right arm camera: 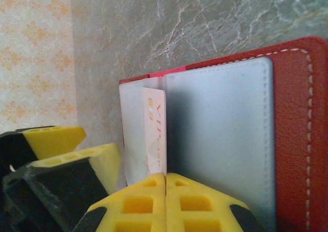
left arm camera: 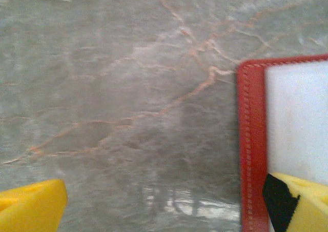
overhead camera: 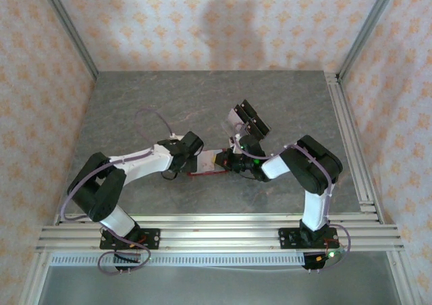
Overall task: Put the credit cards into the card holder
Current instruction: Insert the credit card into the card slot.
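In the right wrist view the card (right arm camera: 154, 129) runs lengthwise up the frame, tucked in a pocket of the open holder (right arm camera: 292, 139); from above, the holder shows as a red sliver at centre. My right gripper (right arm camera: 165, 191), closed, sits just below the card. My left gripper (left arm camera: 164, 204) gapes wide at the holder's edge.

Left arm (overhead camera: 138, 160) and right arm (overhead camera: 312, 163) bent sharply at the elbow, forearms angled inward toward each other. Left hand (overhead camera: 194, 159) spread wide, yellow fingertips (left arm camera: 32, 207) far apart. Right hand (right arm camera: 165, 198) clamped fully closed, pads (right arm camera: 136, 204) flush together, just beside the left hand.
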Robot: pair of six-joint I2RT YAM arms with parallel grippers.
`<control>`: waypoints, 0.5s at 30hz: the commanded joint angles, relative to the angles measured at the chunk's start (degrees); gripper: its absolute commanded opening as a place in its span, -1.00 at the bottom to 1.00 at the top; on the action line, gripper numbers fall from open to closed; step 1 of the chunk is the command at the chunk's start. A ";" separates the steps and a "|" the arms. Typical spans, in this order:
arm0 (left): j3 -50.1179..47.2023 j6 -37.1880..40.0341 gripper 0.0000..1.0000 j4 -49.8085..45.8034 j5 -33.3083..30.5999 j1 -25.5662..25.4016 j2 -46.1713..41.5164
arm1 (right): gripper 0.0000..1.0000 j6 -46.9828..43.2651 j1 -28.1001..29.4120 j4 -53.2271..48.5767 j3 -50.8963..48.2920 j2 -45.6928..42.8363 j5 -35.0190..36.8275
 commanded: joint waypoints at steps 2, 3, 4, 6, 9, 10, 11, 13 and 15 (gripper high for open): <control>2.64 -0.33 0.99 -6.02 -4.42 2.96 -2.10 | -1.00 -2.47 0.38 -4.82 1.96 -0.20 0.45; 2.54 -0.12 0.99 -6.20 -4.50 3.40 -2.05 | -1.00 -2.65 0.34 -5.33 2.14 -0.22 0.42; 2.36 0.19 0.99 -6.28 -4.54 3.91 -1.78 | -1.00 -2.90 0.33 -5.85 2.28 -0.27 0.55; 1.82 0.55 0.99 -6.16 -4.59 4.44 -1.26 | -1.00 -3.01 0.33 -6.71 2.49 -0.28 0.53; 0.98 0.62 0.99 -5.63 -4.38 4.59 -0.18 | -1.00 -3.30 0.33 -7.84 2.91 -0.29 0.64; 0.69 0.63 0.99 -5.22 -4.02 4.58 0.10 | -1.00 -3.42 0.39 -8.26 3.02 -0.25 0.59; 0.35 0.66 0.99 -4.72 -3.71 4.58 0.35 | -1.00 -3.65 0.44 -8.88 3.27 -0.28 0.60; 0.12 0.64 0.99 -3.96 -3.21 4.58 0.86 | -1.00 -4.02 0.42 -10.15 3.77 -0.25 0.51; 0.01 0.61 0.99 -3.48 -2.87 4.57 1.45 | -1.00 -4.50 0.51 -11.36 4.33 -0.21 0.38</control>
